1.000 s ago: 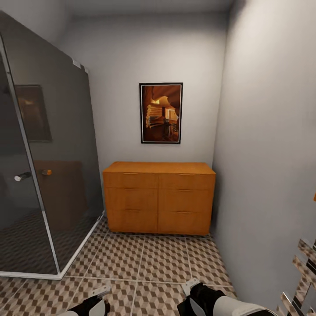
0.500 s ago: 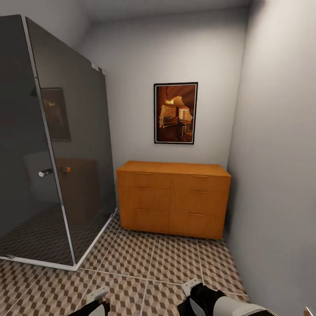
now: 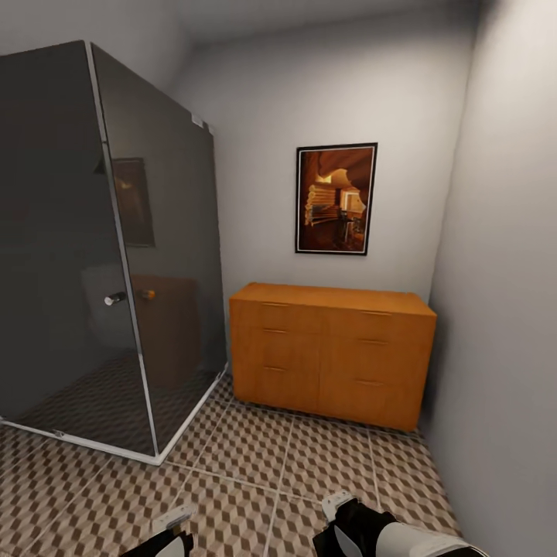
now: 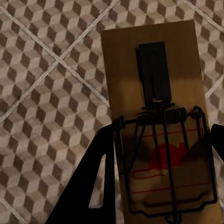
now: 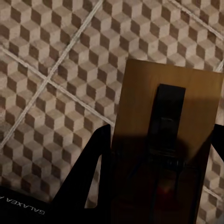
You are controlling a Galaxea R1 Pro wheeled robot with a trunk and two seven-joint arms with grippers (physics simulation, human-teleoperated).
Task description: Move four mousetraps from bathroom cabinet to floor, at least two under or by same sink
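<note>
Two mousetraps are held, one in each gripper: the left gripper [image 4: 161, 154] is closed on a trap [image 4: 158, 121] over the floor [image 4: 46, 93]; the right gripper [image 5: 161, 158] clamps another trap [image 5: 165, 140] above the same tiles. Since a second ago the head view has swung, so the cabinet [image 3: 333, 352], picture [image 3: 336, 199] and glass shower [image 3: 100, 247] sit further right in it; both arms keep their pose low in that view
</note>
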